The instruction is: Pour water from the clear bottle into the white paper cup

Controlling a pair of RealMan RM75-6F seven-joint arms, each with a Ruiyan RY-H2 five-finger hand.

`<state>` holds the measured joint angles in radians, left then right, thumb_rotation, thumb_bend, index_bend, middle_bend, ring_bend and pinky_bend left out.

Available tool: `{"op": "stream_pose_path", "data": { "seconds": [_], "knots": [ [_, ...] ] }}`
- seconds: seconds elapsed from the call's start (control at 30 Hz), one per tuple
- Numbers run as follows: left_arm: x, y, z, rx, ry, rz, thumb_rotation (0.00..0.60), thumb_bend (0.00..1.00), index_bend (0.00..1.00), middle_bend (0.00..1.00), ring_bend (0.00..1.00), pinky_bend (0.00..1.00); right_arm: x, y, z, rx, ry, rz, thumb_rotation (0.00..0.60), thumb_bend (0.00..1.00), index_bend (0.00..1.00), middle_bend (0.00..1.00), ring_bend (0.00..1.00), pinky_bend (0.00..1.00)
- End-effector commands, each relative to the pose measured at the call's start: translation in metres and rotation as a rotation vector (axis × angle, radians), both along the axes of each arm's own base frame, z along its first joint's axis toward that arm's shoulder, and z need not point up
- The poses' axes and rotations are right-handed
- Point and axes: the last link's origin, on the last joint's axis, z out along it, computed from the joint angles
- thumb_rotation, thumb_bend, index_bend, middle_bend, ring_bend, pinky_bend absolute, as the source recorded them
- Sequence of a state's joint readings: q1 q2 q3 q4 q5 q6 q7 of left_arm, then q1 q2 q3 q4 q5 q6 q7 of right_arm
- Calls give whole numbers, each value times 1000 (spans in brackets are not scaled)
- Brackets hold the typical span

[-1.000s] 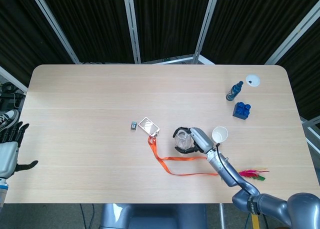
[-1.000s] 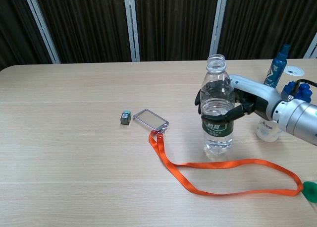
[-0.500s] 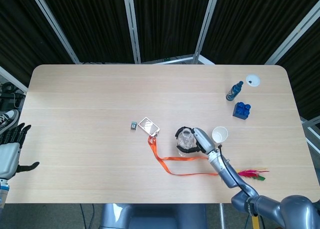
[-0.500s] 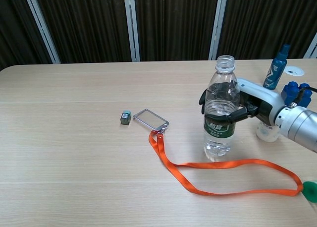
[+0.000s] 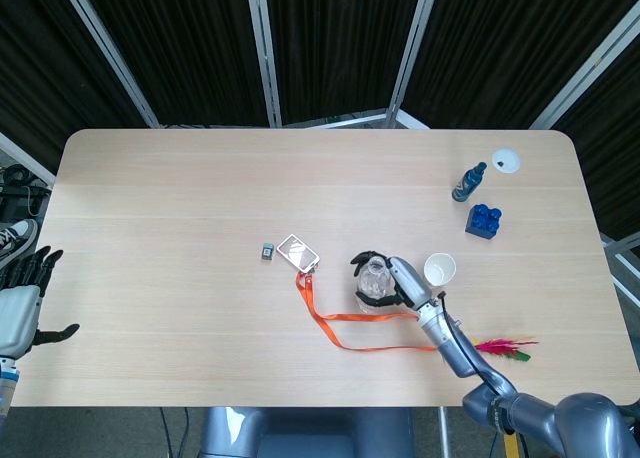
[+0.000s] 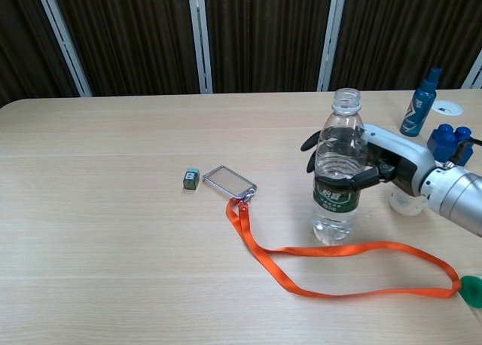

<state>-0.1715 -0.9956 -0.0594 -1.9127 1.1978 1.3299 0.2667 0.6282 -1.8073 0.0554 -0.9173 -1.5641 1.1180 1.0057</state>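
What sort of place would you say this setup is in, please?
Probably a lab or test booth: a bare wooden table enclosed by black curtains on metal frames, with unrelated small props such as a blue toy block scattered about.

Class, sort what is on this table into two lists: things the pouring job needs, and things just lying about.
Needed for the job:
clear bottle, held by the right hand
white paper cup

Just lying about:
orange lanyard
badge holder
small grey block
blue spray bottle
blue toy brick
pink and green feather
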Motion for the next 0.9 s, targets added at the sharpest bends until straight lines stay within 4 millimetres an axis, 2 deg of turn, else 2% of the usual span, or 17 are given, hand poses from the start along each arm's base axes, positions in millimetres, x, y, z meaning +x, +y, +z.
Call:
{"op": "stream_pose_path", "data": {
  "seconds": [0.03, 0.37, 0.5, 0.63, 0.7, 0.8, 0.9],
  "knots": [
    [0, 0, 0, -1, 0, 0, 600, 50, 0, 0, 0, 0, -2, 1, 1, 2, 1, -3, 600, 185, 252, 351, 297, 380],
    [2, -2, 0, -4, -2, -7, 600, 52, 0, 0, 0, 0, -11, 2, 9, -5, -5, 2, 600, 69, 159, 258, 207, 307],
    [2, -2, 0, -5, -4, -9, 600, 52, 0, 0, 0, 0, -13, 2, 14, -23, 1, 13, 600, 7, 75, 179, 138, 232],
    [2, -3, 0, -5, -5, -13, 600, 52, 0, 0, 0, 0, -14, 3, 18, -33, 0, 19, 600, 0, 21, 115, 94, 182],
    [3, -3, 0, -6, -7, -14, 600, 52, 0, 0, 0, 0, -15, 3, 21, -38, 0, 21, 600, 0, 4, 75, 65, 125],
    [4, -4, 1, -6, -13, -20, 600, 51, 0, 0, 0, 0, -17, 3, 29, -51, 0, 25, 600, 0, 0, 21, 18, 38],
    [6, -6, 3, -2, -19, -29, 600, 51, 0, 0, 0, 0, -19, 5, 39, -60, 3, 34, 600, 0, 0, 0, 0, 0]
  ]
}}
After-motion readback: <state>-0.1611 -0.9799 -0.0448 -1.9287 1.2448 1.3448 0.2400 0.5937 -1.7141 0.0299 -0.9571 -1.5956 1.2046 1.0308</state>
